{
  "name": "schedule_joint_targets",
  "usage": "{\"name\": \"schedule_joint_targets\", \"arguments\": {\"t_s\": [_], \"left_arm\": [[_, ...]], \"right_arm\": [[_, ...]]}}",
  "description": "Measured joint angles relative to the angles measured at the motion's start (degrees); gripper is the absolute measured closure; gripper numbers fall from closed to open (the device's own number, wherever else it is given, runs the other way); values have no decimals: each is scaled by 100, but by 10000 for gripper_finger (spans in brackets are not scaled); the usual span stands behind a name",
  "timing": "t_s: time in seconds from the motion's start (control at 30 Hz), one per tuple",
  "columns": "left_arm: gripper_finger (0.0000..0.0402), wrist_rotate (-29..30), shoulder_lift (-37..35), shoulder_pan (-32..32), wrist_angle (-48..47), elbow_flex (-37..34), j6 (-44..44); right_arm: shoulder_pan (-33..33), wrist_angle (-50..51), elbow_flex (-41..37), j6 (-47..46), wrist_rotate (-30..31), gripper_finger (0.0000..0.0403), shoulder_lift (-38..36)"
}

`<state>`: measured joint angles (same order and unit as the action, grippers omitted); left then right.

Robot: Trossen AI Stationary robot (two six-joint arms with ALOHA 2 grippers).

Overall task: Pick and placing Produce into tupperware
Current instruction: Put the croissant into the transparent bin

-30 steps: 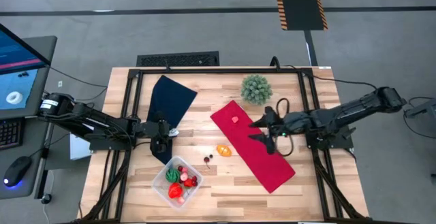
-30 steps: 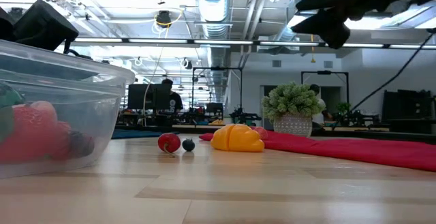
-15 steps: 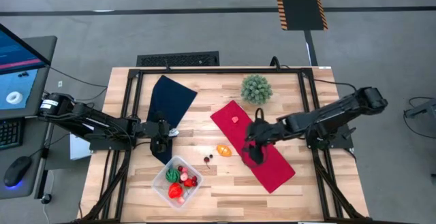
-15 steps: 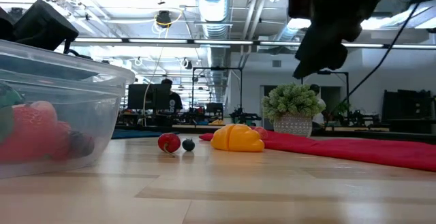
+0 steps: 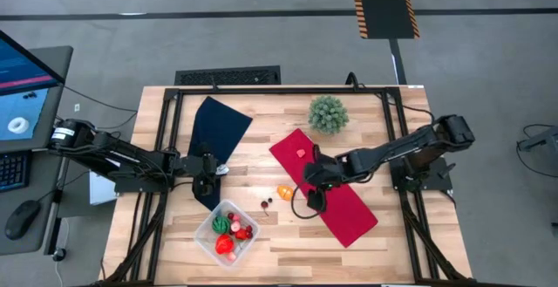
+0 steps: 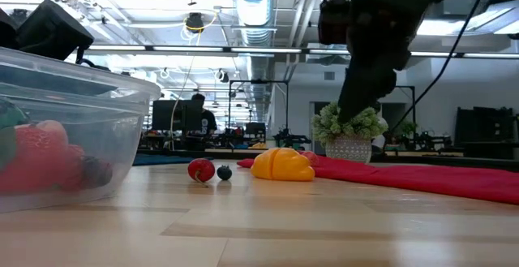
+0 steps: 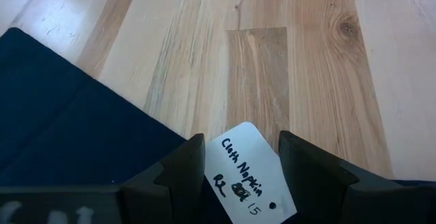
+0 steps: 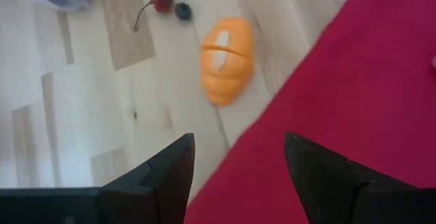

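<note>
Our left gripper rests parted and empty over the dark blue cloth near the table's left edge. The tupperware, holding produce, sits at the front edge. Mid-table, our right gripper hangs open, empty, above the red cloth's edge, beside the orange piece.

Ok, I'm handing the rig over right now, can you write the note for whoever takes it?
Right gripper: open, empty, above the red cloth's edge beside the orange toy fruit.
Left gripper: open, empty, parked over the dark blue cloth and its white label.
Done: several produce pieces lie in the clear tupperware at the table's front.
Left: the orange fruit, the cherry and dark berry on the wood, and a small red piece on the red cloth.
</note>
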<state>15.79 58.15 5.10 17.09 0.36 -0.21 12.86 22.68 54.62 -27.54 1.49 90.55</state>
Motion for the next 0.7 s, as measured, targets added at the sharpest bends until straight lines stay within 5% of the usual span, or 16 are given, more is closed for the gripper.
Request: {"name": "schedule_joint_targets", "arguments": {"t_s": [0.7], "left_arm": [[222, 0, 0, 0, 21, 0, 0]], "right_arm": [[-26, 355, 325, -504, -24, 153, 176]]}}
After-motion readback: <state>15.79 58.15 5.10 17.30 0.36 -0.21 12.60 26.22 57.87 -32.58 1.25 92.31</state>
